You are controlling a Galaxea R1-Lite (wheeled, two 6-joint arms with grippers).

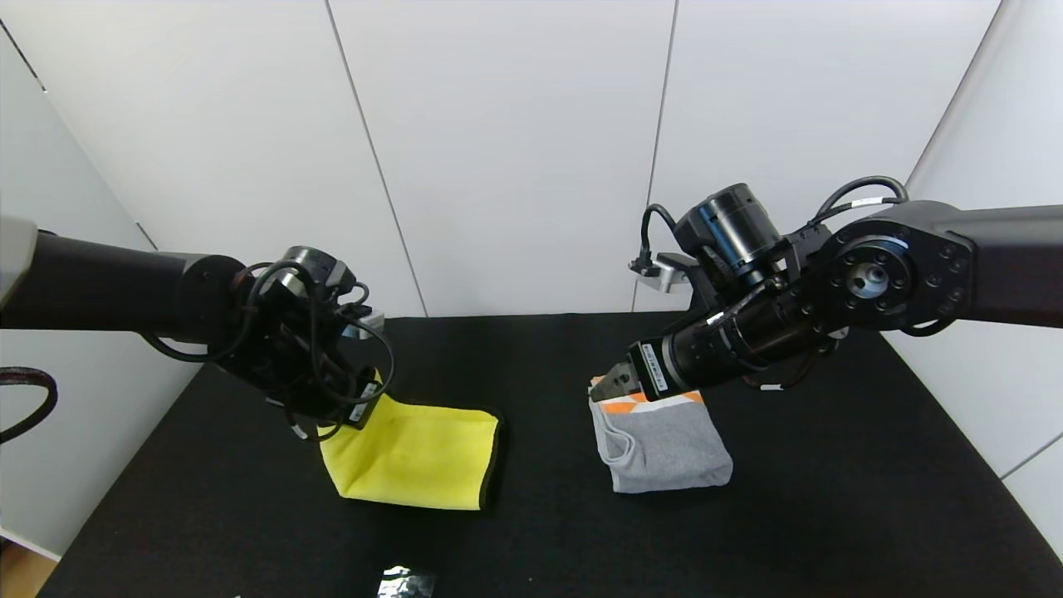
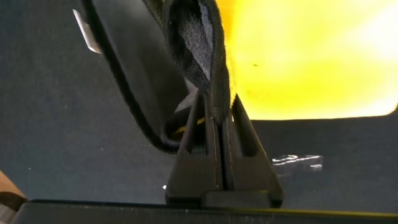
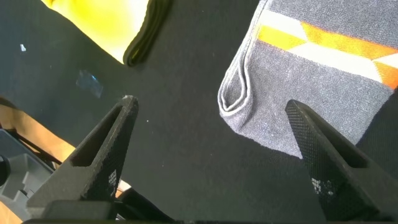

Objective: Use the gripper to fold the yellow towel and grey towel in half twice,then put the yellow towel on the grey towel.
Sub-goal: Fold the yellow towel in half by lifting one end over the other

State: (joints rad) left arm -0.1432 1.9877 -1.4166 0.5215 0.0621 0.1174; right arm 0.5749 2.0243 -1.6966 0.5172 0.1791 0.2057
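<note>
Yellow towel point(image 1: 415, 453) is lying at lower centre-left of the head view, a soft bright cloth folded into a rough rectangle with a black trim running down its right edge. Nearest the camera, at the bottom edge, a small crinkled shiny scrap point(image 1: 404, 581) is sitting on the black table point(image 1: 789, 531), whose cover looks like matte fabric. The towel's upper left corner is rising off the table into the left gripper point(image 1: 359, 409), which is pinching it; in the left wrist view the two dark wedge-shaped fingers point(image 2: 193, 158) are pressing flat together on a doubled strip of black trim, with yellow pile glowing beyond.

Right of centre, well apart from the yellow one, the grey towel point(image 1: 664, 453) is resting as a thick folded bundle of looped terry, its rounded layered edges showing on the left side and an orange-and-white band crossing its far end. The right gripper point(image 1: 613, 384) is hovering at that banded end with its jaws standing wide apart; in the right wrist view the textured black fingers point(image 3: 102, 149) are framing the grey cloth without touching it.

Beyond the table, smooth white wall panels point(image 1: 515, 149) are filling the upper frame.
</note>
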